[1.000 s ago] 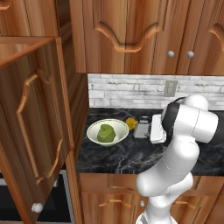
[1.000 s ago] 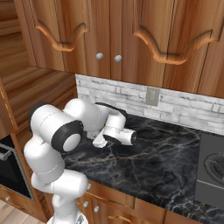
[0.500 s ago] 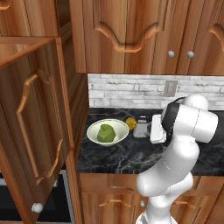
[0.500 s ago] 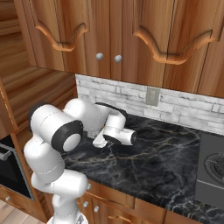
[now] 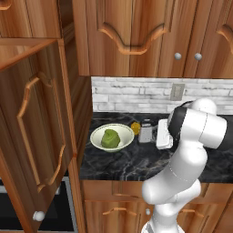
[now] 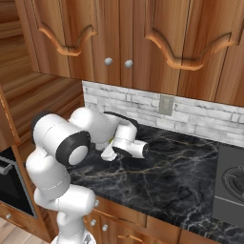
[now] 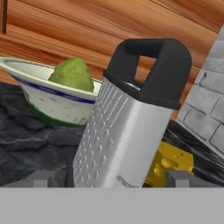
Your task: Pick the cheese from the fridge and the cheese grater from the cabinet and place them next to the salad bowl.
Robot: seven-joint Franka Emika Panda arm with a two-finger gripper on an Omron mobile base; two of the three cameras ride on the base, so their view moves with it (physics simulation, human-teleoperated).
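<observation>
Nearest the wrist camera stands one cheese grater (image 7: 127,127) — brushed silver metal, tapered, pricked with rows of small holes, topped by a matte black loop handle. It sits upright on the black veined-marble tabletop (image 5: 136,159), between the two dark fingertips (image 7: 183,178) of the hand (image 7: 114,179). The tips stand apart on either side of its base, not pressing it, so the hand is open; a second ago the jaws were narrower, and the grater has shifted slightly since.

Just behind the grater's right side lies one cheese (image 7: 168,164), a yellow holed chunk near the pale brick backsplash (image 5: 136,93). Beyond, to the left, is one salad bowl (image 7: 48,98) — glossy white, seemingly with a dark rim line — holding one green lump. At the tabletop's left edge, the reddish wood-grain cabinet (image 5: 38,132) door hangs open.
</observation>
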